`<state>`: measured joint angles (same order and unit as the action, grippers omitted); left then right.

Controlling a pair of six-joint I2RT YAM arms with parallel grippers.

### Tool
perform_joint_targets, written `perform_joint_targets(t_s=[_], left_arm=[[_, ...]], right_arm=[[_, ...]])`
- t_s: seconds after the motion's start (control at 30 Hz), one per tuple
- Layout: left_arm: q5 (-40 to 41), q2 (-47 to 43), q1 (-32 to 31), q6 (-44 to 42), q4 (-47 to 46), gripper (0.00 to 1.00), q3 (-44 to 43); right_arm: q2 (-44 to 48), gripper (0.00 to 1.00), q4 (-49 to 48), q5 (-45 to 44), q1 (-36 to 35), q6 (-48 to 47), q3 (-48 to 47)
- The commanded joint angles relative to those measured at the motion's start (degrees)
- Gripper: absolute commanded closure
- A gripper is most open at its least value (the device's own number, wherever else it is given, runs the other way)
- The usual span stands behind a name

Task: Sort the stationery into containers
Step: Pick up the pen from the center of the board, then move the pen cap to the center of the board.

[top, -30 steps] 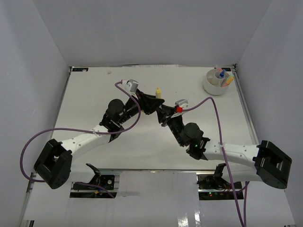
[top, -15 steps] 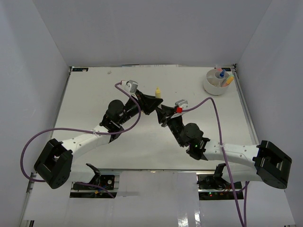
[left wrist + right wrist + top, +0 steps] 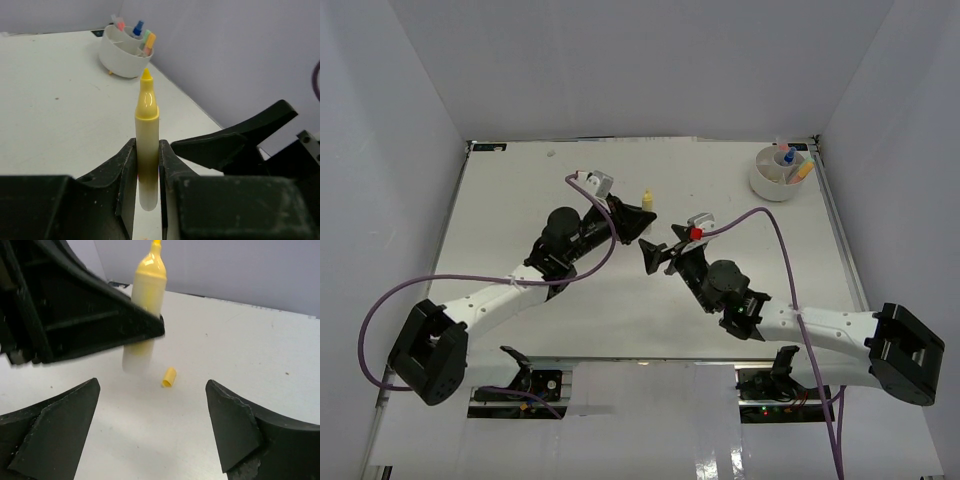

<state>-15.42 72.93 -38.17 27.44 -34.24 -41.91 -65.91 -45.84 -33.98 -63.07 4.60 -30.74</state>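
Note:
A yellow highlighter [image 3: 147, 125] stands upright, tip up, with my left gripper [image 3: 147, 167] shut on its pale lower barrel. From above, the highlighter [image 3: 646, 199] and the left gripper [image 3: 641, 216] hang over the middle of the table. My right gripper [image 3: 651, 257] is just nearer, open and holding nothing. In the right wrist view its open jaws [image 3: 152, 390] frame the highlighter [image 3: 145, 300] and a small yellow tube-shaped piece [image 3: 169, 377] lying on the table. The white container [image 3: 765, 185] stands at the far right with several pens in it.
In the left wrist view the container [image 3: 120, 60] lies ahead, beyond the highlighter's tip, close to the right wall. One black finger of the right gripper [image 3: 235, 142] reaches in from the right there. Purple cables loop over both arms.
My right gripper has opened wide and drawn back toward me from the highlighter. The left gripper closed on the highlighter and holds it alone, shifted slightly left.

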Motion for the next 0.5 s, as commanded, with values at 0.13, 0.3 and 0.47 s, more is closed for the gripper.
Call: perform_joint_targets(t_s=[0.13,0.3,0.47], left_arm=[[-2.41,-3.75,14.25,-0.72,14.71,0.9,-5.01],[-5.14,-4.98,24.36,-2.92,25.79,0.91,-9.42],[-3.49,-9.28,29.38,-6.08,28.7,0.91,-7.14]], right_arm=[[-0.88,0.1,12.96,5.58,2.94,2.34,-3.44],[-9.22,0.1,24.18,11.73,6.9,2.96,-13.8],[-24.13,0.01,37.82,12.8,8.75,2.52,-29.7]])
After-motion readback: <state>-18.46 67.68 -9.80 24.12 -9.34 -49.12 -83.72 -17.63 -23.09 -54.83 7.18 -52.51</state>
